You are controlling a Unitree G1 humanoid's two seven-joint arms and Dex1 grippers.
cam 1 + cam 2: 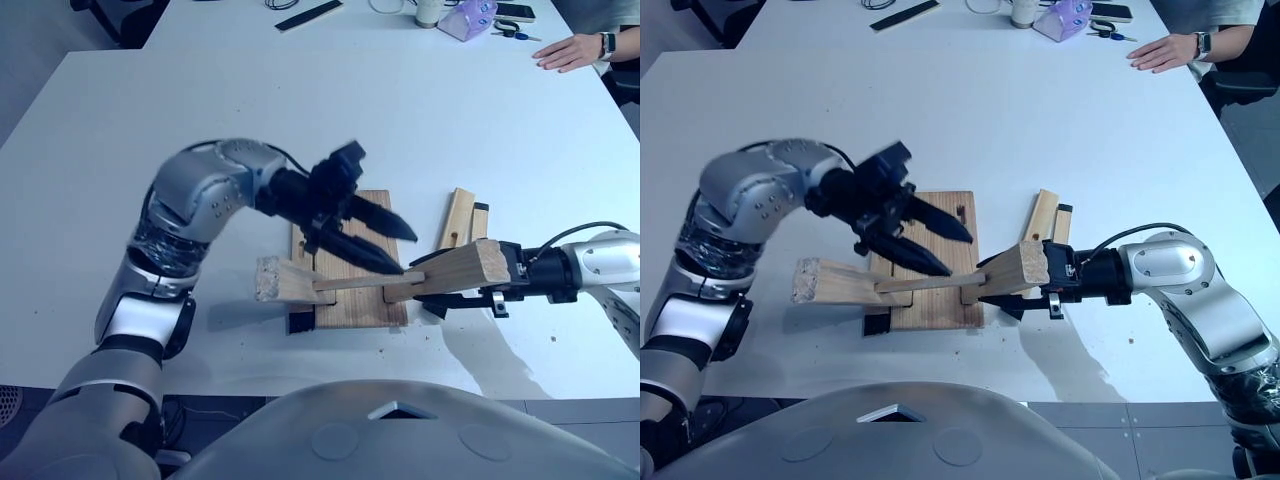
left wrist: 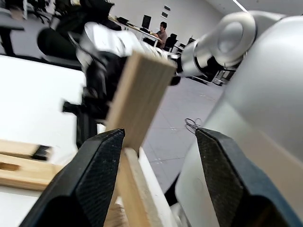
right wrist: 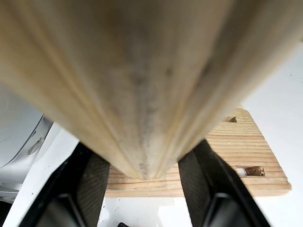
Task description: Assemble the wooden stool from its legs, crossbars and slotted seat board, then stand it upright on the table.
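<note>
the seat board (image 1: 352, 306) lies flat on the white desk (image 1: 200, 100), slots facing up. the right gripper (image 1: 460, 285) is clamped on a wooden leg (image 1: 472, 266), which a thin crossbar (image 1: 365, 282) joins to a second leg (image 1: 284, 280). this part-built frame stretches across the board's near end (whether it touches the board is unclear). the left gripper (image 1: 400, 252) hovers over the board just above the crossbar, fingers spread, holding nothing. two loose wooden pieces (image 1: 458, 216) lie just right of the board.
</note>
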